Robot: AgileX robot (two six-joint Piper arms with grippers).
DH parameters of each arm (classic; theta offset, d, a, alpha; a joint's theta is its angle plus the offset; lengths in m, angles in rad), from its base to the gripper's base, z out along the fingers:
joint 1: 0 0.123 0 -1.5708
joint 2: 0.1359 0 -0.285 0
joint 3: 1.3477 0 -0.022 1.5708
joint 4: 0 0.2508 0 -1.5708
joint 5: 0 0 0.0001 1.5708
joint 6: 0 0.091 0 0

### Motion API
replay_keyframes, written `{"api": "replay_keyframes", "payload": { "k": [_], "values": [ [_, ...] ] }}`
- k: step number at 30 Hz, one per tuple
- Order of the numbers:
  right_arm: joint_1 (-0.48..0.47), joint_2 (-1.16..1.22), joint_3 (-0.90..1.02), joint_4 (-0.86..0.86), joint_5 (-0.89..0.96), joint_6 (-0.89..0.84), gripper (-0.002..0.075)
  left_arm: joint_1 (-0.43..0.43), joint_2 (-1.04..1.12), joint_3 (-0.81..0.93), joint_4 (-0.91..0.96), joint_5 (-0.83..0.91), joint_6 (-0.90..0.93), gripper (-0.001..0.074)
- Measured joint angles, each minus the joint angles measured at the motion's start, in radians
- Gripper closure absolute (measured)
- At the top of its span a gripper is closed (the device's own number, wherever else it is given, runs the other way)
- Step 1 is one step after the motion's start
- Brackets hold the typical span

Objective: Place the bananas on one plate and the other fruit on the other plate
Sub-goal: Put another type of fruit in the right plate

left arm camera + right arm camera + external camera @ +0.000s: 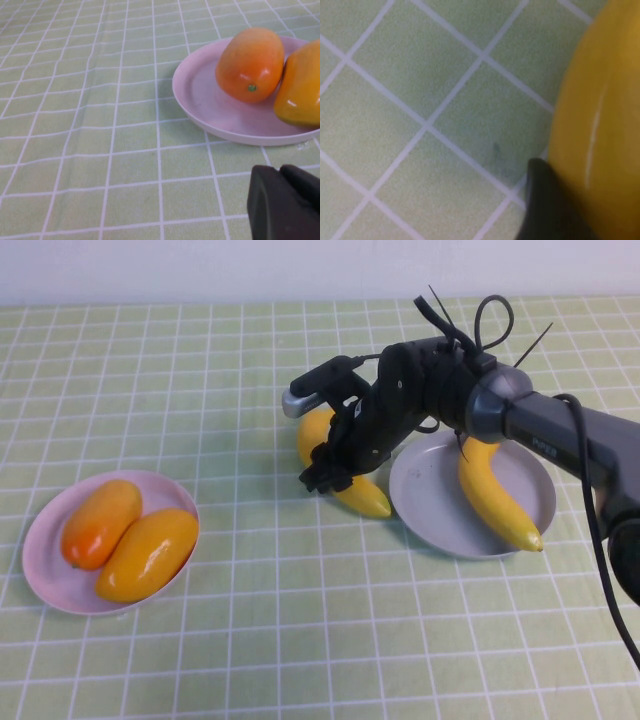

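We see two glossy orange-yellow fruits (125,538) lying side by side, touching, on the pale pink plate (45,575) at the left. One long curved yellow banana (495,500) lies across the grey-blue plate (430,502) at the right. The second banana (355,492) lies on the green checked cloth, just beside that plate's left rim.
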Motion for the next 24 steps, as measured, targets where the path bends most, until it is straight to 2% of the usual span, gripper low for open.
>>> {"api": "replay_keyframes", "payload": {
  "k": [8,17,24],
  "values": [
    [0.0,-0.002,-0.021,0.0,0.022,0.004,0.0419,0.0,0.0,0.0,0.0,0.0,0.0,0.0736],
    [-0.005,-0.076,-0.238,-0.022,0.257,0.071,0.0419,0.0,0.0,0.0,0.0,0.0,0.0,0.0736],
    [-0.078,-0.132,-0.261,-0.049,0.399,0.138,0.0419,0.0,0.0,0.0,0.0,0.0,0.0,0.0736]
  ]
}}
